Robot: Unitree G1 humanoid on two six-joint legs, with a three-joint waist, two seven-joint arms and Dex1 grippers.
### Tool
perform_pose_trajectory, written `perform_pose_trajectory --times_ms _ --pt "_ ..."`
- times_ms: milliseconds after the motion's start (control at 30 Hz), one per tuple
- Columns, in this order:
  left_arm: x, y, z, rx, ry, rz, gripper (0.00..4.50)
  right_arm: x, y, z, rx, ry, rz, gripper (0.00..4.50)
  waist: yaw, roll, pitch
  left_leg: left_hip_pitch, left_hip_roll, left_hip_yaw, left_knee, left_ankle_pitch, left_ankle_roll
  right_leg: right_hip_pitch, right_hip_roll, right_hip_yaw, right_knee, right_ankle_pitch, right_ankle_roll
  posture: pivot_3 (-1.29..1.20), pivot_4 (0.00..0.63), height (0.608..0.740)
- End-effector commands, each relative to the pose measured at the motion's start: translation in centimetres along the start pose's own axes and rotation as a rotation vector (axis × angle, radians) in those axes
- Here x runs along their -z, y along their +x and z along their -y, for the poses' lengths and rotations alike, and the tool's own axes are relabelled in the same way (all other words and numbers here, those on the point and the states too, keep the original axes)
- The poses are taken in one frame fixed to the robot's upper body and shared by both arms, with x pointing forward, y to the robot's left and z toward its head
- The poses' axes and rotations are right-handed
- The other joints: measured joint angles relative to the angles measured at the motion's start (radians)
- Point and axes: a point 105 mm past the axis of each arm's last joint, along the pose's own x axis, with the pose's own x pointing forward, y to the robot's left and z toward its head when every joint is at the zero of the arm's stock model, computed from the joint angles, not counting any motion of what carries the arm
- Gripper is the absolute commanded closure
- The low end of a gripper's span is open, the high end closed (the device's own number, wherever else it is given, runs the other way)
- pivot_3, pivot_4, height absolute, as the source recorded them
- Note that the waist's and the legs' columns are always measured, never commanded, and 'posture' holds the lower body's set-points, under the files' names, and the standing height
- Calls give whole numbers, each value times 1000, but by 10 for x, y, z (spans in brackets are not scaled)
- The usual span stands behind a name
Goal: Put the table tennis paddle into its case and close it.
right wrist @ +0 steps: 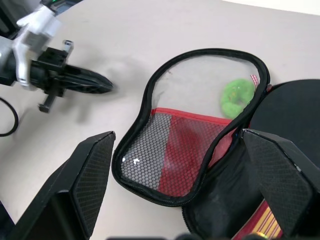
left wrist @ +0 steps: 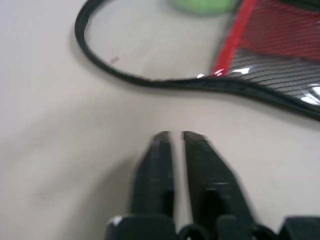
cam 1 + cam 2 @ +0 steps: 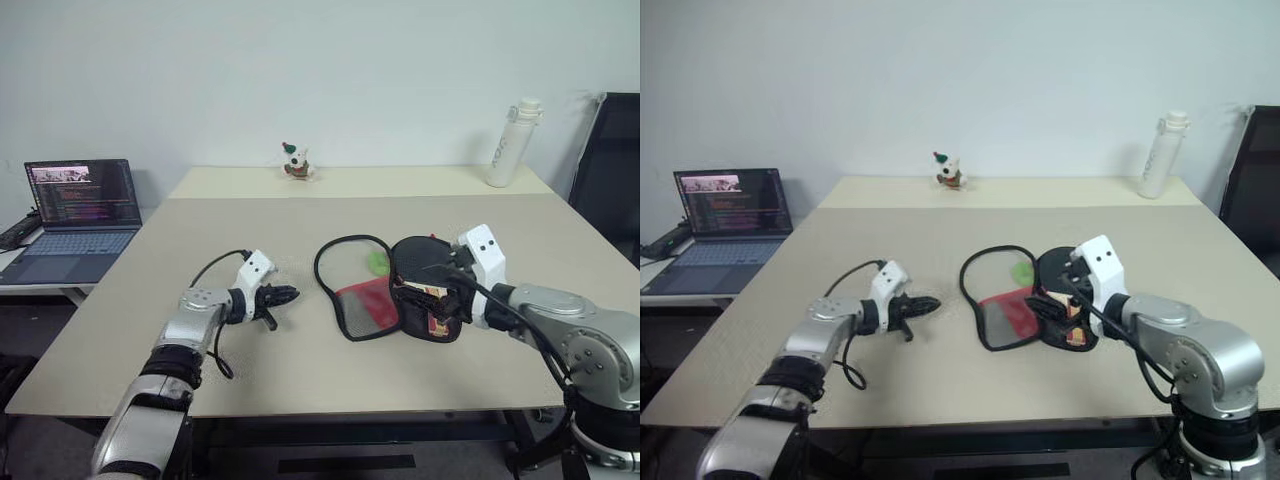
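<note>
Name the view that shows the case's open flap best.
The right wrist view: the whole flap lies spread open, with its mesh, red band and green tag. Both eye views show it smaller; the left wrist view catches its edge.

Beige table [image 3: 300, 360]. Case [image 1: 175, 150]: black zip edging, a clear flap panel, a honeycomb mesh pocket over grey and red, black fabric, with the paddle's red-and-yellow striped handle in the lower half. Green tag [image 1: 238, 97] seen through the clear panel. Black rubber on the paddle [image 1: 295, 110]. Both hands, left hand [image 3: 283, 296] and right hand [image 1: 185, 195], black-fingered with white housings. White bottle [image 3: 513, 142].
</note>
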Motion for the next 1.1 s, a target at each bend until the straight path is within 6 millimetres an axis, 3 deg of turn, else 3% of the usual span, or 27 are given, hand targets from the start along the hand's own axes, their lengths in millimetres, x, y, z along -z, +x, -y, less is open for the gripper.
perform_pose_trajectory --times_ms 33,400,767,967,1100 --pt "-12 13 0 -2 54 23 4483 -6 -5 2 -4 -22 36 56 0 0 0 0 0 0 0 0 0 0 0 0 0 0 0 0 150 740" --pt "-17 51 24 65 47 29 4483 5 -16 12 32 -30 1 56 0 -1 0 -3 -1 -3 1 0 0 -1 -1 -4 0 0 0 0 150 740" --pt "-71 72 43 150 86 162 4483 3 -30 27 104 -21 13 56 4 -3 1 -8 -1 -7 6 0 0 0 -1 -10 0 0 1 0 150 740" --pt "-128 84 65 236 133 303 4483 -5 -48 39 120 -2 31 56 5 -4 2 -9 -2 -8 7 0 0 0 -2 -10 0 0 1 0 150 740" --pt "-177 102 100 292 159 403 4483 -8 -67 61 202 30 29 56 12 -5 3 -11 -2 -9 9 0 0 0 -2 -11 -1 0 1 0 150 740"
